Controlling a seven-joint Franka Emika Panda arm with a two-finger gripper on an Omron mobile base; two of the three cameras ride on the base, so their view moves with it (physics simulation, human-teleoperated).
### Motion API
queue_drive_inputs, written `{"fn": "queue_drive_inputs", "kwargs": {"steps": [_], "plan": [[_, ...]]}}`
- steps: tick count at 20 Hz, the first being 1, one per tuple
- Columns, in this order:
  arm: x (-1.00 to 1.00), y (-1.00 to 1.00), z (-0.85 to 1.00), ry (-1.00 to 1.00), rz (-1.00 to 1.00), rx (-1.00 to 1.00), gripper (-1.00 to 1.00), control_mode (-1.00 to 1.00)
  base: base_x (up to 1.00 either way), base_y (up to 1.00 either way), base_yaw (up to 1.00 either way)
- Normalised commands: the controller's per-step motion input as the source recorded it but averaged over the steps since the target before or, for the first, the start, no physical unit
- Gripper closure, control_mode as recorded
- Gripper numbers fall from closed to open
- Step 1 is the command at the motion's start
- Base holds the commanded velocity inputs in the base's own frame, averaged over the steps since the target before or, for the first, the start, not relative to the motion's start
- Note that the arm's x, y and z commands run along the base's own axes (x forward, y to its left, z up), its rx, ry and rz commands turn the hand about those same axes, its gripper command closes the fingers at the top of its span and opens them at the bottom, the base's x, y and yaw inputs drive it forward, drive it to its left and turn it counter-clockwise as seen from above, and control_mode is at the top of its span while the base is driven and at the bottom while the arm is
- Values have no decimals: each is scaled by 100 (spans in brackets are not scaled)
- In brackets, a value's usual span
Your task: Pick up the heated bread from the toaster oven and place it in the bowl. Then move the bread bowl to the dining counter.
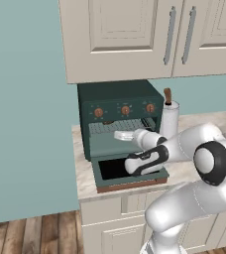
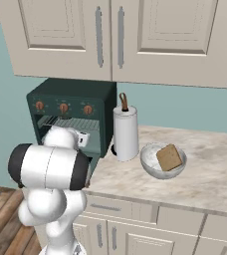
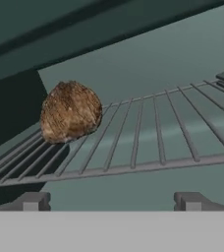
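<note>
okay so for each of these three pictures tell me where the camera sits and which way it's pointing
Left base view: behind the arm on its left, facing the open toaster oven under the wall cabinets; the white arm crosses from lower right.
Right base view: behind on the right, facing the oven, a white canister and the bowl holding a brown slice; the arm rises lower left.
Hand view: on the hand, looking into the oven at the bread on the wire rack; the gripper is open.
Shared: both base views show the oven and canister.
</note>
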Motion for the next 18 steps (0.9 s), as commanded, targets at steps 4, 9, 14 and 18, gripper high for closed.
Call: {"fn": "queue_drive_inputs", "kwargs": {"steps": [4, 9, 14, 18], "plan": [[28, 0, 0, -5, -2, 3, -100, -100, 0, 0, 0], [8, 0, 3, -10, -3, 5, -100, -100, 0, 0, 0], [2, 0, 2, -6, 0, 4, -100, -100, 0, 0, 0], [4, 0, 2, -6, 0, 10, -100, -100, 0, 0, 0]]}}
